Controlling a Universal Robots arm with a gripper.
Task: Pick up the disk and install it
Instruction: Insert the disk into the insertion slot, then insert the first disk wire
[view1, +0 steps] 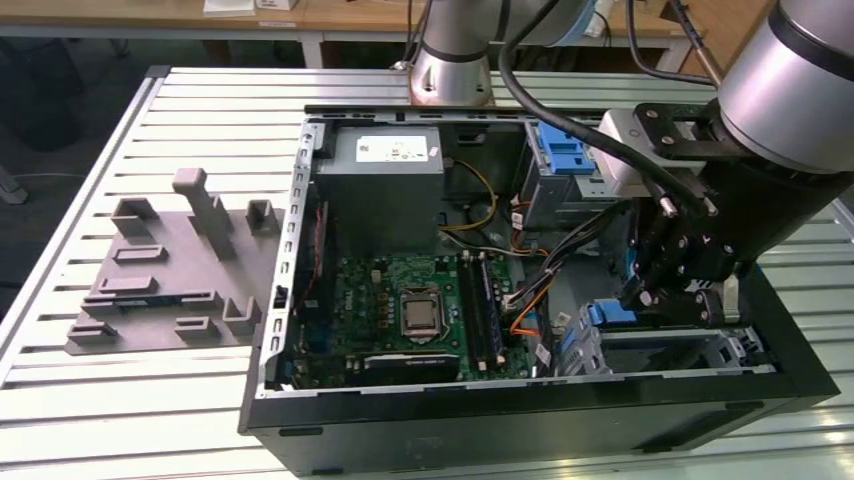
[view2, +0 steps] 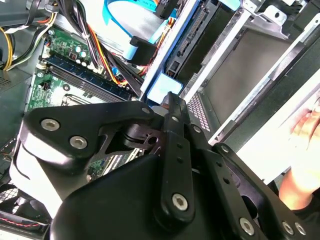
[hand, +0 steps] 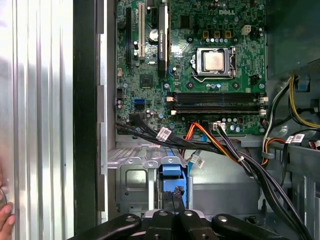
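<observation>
The disk (view1: 617, 313) stands on edge in the metal drive cage (view1: 694, 350), at the corner of the open computer case nearest the exterior view's right. Its blue rail (hand: 172, 172) faces the gripper, and in the second wrist view the blue rail (view2: 169, 55) runs away from the fingertips. My gripper (view1: 663, 300) reaches down into that corner. Its fingers are shut together, tips (view2: 169, 100) against the blue end of the disk. The gripper (hand: 175, 212) holds nothing between its fingers. The disk's label face is hidden.
Bundles of black, orange and blue cables (hand: 220, 145) run beside the cage. The motherboard (view1: 414, 300) and the grey power-supply box (view1: 387, 170) fill the case. A grey fixture (view1: 174, 270) lies on the slatted table at the exterior view's left. A person's hand (view2: 305, 130) rests outside the case wall.
</observation>
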